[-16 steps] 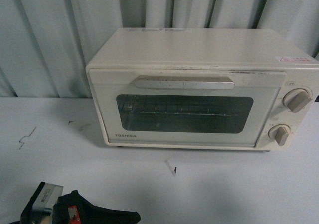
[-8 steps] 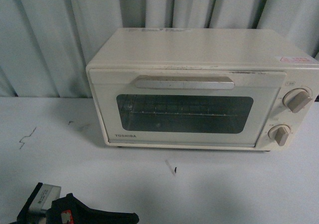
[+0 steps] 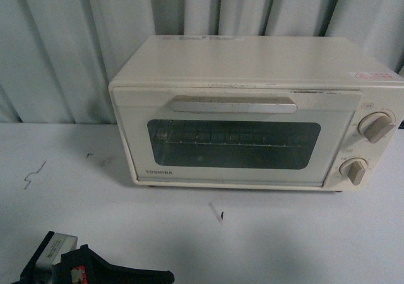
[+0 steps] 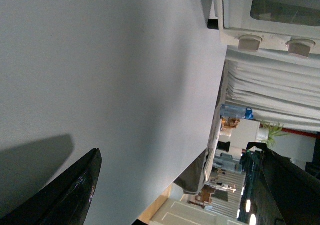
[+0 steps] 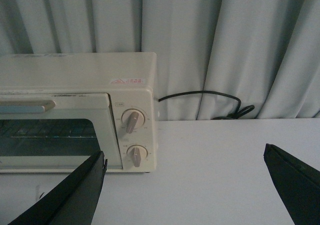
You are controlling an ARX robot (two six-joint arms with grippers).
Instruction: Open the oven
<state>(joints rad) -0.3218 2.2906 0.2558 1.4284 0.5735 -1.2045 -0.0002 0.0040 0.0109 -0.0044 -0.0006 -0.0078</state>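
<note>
Oven (image 3: 252,117) shut — well apart from left hand (image 4: 172,152); jaws spread.

Brand: "TOSHIBA" (image 3: 159,172) is showing in dark capitals low on the front of the oven (image 3: 252,117), well beyond the finger (image 3: 136,275) of the left gripper (image 4: 175,192).
Sticker: a pink label (image 5: 127,81) with a red triangle is sitting on the oven's top, beyond the gap between the fingers (image 5: 75,197) of the right gripper (image 5: 185,190); its print is coming out too small to read.
Gripper tag: a red-and-white tag (image 3: 79,272) just behind the left finger is showing only blur.
</note>
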